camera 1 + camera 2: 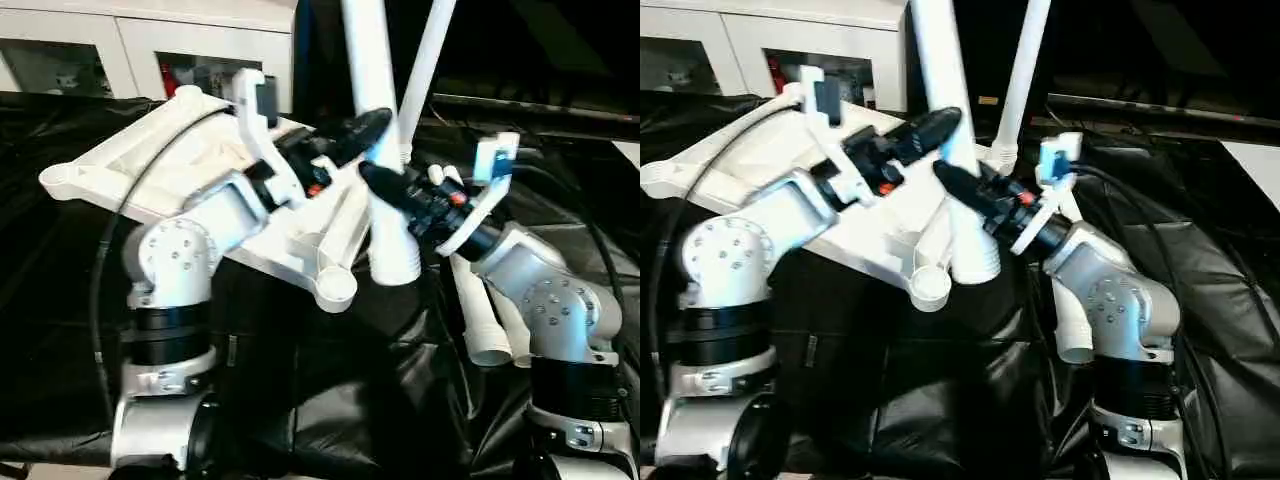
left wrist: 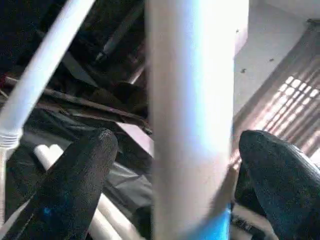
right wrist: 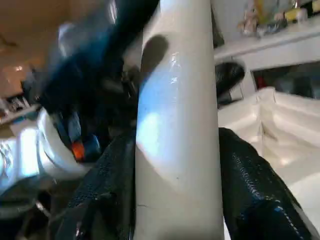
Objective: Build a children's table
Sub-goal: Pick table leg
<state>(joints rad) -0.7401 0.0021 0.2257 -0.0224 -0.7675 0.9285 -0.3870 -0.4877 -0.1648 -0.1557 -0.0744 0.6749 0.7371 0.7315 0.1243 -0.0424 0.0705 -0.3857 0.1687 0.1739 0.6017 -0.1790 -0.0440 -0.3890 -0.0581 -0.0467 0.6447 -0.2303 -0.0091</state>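
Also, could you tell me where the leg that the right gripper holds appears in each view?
Left eye view: held leg upright at top centre, flared end by the tabletop.
Right eye view: upright, left of centre.
Left wrist view: broad tube inside the open left gripper.
Right wrist view: central tube clamped in the right gripper.
Shared landmark: the thinner second leg standing beyond it.
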